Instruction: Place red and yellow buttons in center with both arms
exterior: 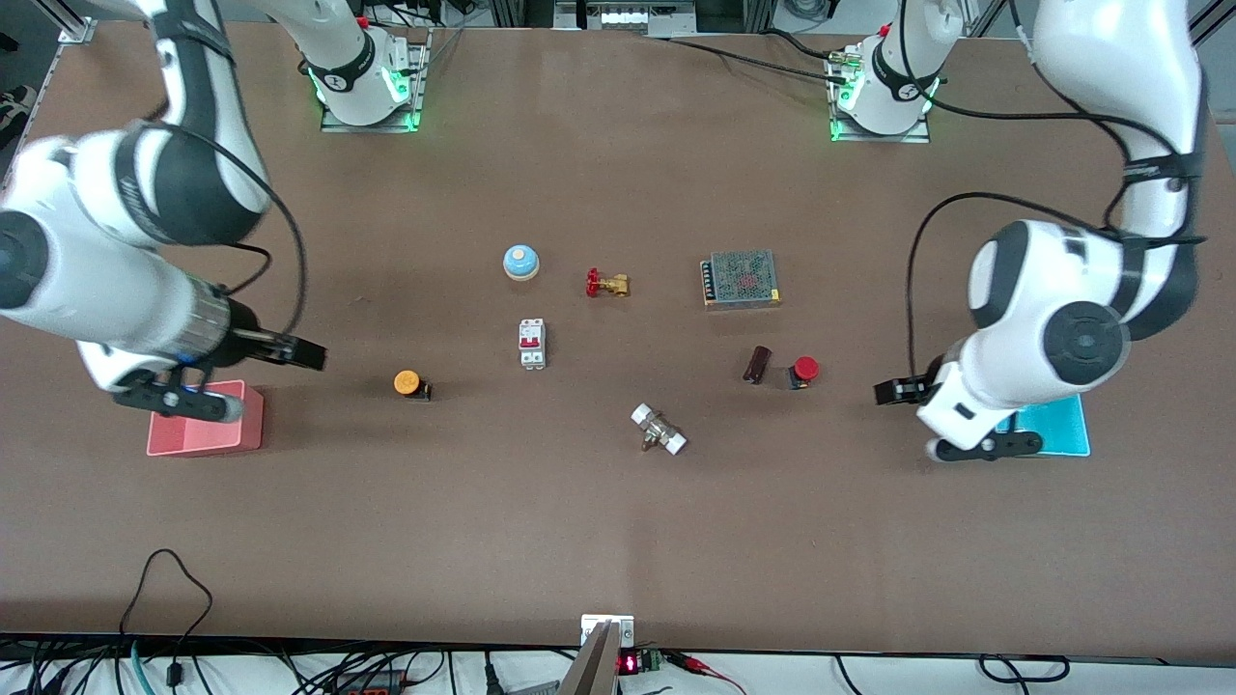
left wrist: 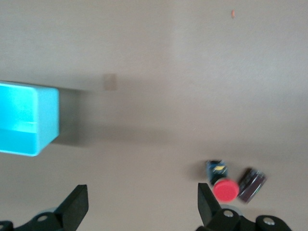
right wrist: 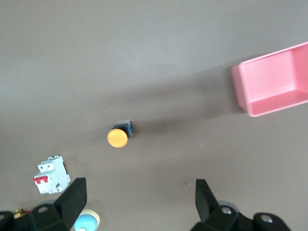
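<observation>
- The red-capped push-button on a small black body [exterior: 802, 371] rests on the matte brown bench [exterior: 618, 521], toward the left arm's end, just beside a dark brown cylinder [exterior: 757, 364].
- The orange-yellow-capped push-button on a black body [exterior: 409, 384] rests on the bench toward the right arm's end, apart from the white circuit breaker with red switches [exterior: 532, 343].
- The left gripper [exterior: 893, 391] hangs above bare bench between the red-capped button and the cyan rectangular bin [exterior: 1057, 427]. Its jaws stand wide apart and hold nothing, as the left wrist view shows [left wrist: 139, 204].
- The right gripper [exterior: 304, 353] hangs above bare bench between the pink rectangular bin [exterior: 205, 430] and the orange-yellow button. Its jaws are likewise spread and empty in the right wrist view [right wrist: 139, 199].
- The blue-and-white dome bell [exterior: 520, 262], the brass valve with a red handle [exterior: 607, 283] and the metal mesh-topped box [exterior: 741, 279] lie farther from the front camera than both buttons.
- A white-ended metal fitting [exterior: 659, 430] lies nearer to that camera.
</observation>
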